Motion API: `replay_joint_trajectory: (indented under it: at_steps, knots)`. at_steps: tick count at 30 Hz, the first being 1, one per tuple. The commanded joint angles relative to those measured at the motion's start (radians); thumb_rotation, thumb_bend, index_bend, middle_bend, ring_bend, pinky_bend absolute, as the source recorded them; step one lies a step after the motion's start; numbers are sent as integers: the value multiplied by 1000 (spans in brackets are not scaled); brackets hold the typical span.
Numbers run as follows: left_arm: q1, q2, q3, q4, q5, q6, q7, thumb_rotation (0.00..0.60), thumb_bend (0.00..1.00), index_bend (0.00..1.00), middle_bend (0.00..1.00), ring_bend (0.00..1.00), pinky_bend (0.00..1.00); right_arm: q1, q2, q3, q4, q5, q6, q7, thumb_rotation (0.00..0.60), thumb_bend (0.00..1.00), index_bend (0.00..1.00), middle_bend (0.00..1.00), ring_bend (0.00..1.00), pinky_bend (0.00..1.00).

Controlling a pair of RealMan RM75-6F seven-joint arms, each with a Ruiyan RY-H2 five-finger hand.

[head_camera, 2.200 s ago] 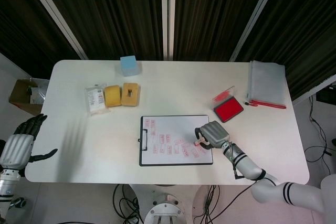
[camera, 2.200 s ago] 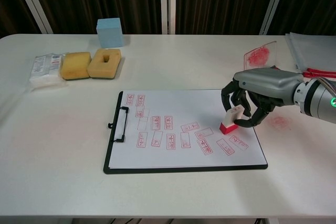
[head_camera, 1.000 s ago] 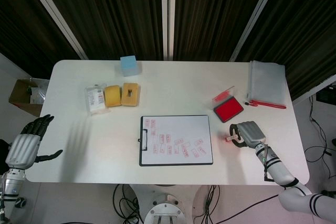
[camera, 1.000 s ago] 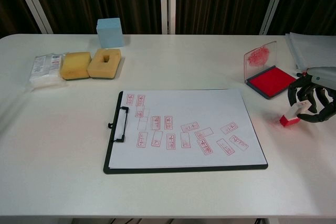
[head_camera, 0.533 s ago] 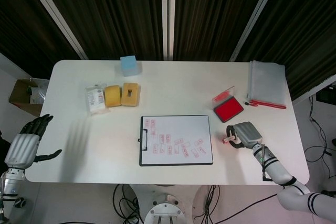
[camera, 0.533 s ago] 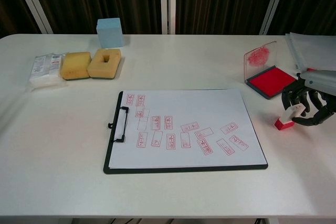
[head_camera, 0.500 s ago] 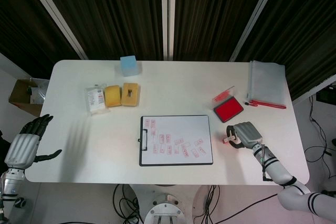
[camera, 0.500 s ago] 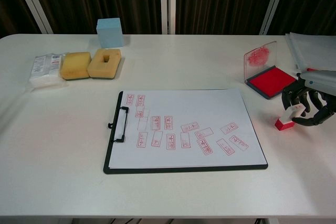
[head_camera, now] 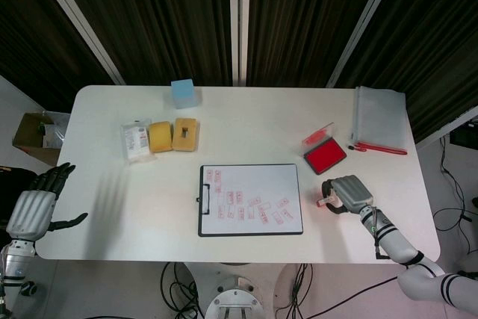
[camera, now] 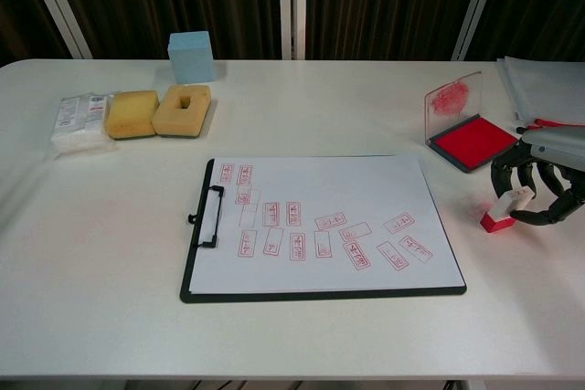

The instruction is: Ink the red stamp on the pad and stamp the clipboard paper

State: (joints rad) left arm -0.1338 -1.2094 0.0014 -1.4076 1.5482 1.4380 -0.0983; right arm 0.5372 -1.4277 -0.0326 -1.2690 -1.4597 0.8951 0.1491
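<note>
You will find no legible text: the red stamp imprints on the clipboard paper [camera: 320, 221] and the packet [camera: 78, 119] label are too small to read.

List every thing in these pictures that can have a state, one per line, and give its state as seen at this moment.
Ink pad: lid open, standing upright behind the red pad.
Red stamp: on the table right of the clipboard, tilted, within the right hand's fingers.
Clipboard paper: clipped, bearing many red stamp marks.
Right hand: fingers curled around the stamp; grip unclear.
Left hand: off the table's left edge, fingers apart, holding nothing.
</note>
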Motion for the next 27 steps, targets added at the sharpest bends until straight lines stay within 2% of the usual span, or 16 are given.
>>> replay_joint_trajectory:
  at_steps: [1, 15, 20, 27]
  knots:
    - [0, -1, 0, 1, 0, -1, 0, 442, 123, 80, 66, 96, 181, -2, 4, -2, -3, -9, 8, 3, 600, 373, 535, 393, 474, 643]
    - [2, -1, 1, 2, 0, 4, -2, 443, 123, 80, 66, 96, 181, 2, 29, -18, -19, -38, 3, 17, 600, 347, 395, 256, 410, 624]
    - [1, -1, 0, 2, 1, 4, -3, 443, 123, 80, 66, 96, 181, -1, 39, -20, -28, -43, 10, 13, 600, 339, 352, 233, 401, 616]
    - [1, 0, 0, 0, 3, 6, -2, 445, 123, 80, 66, 96, 181, -8, 60, -23, -50, -52, 27, 9, 600, 338, 345, 226, 398, 614]
